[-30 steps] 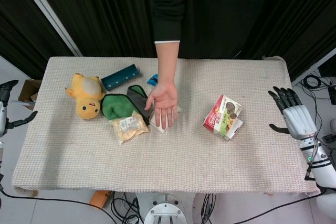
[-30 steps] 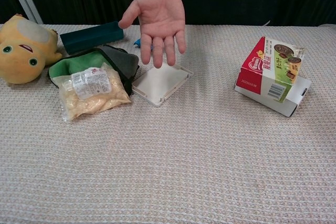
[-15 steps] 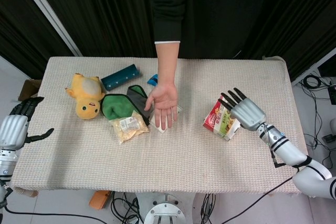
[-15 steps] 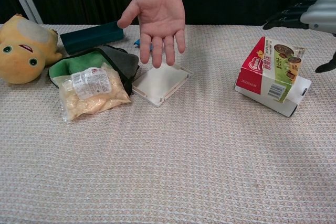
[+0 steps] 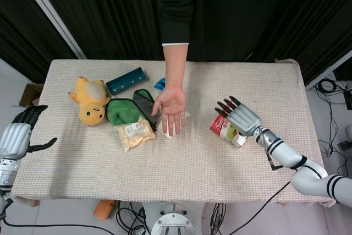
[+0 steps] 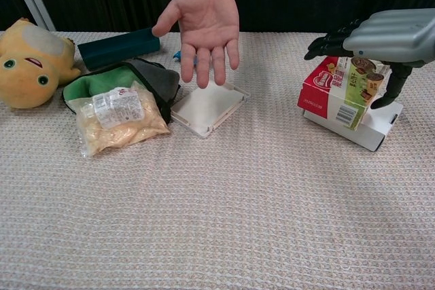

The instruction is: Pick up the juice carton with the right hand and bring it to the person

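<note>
Red-and-green printed cardboard marks the juice carton, which lies on the right part of the woven table cover, tilted against a white box beneath and beside it. The right hand sits directly over the carton's top, fingers extended forward over the far edge and the thumb hanging down on the near right side; the chest view suggests contact with the upper edge, but no closed grasp is visible, so the hand counts as spread around the carton and not yet holding it. The step in hand is therefore the grasp itself, judged to be at its start. The next move calls for closing fingers and thumb onto opposite faces of the carton, then lifting it clear of the white box without dragging that box along. Transfer then runs leftward to the person's hand, held palm-up above a small white tray near the table's middle, beside a green pouch and a snack bag. The left hand hangs off the table's left edge, fingers apart, holding nothing.
</note>
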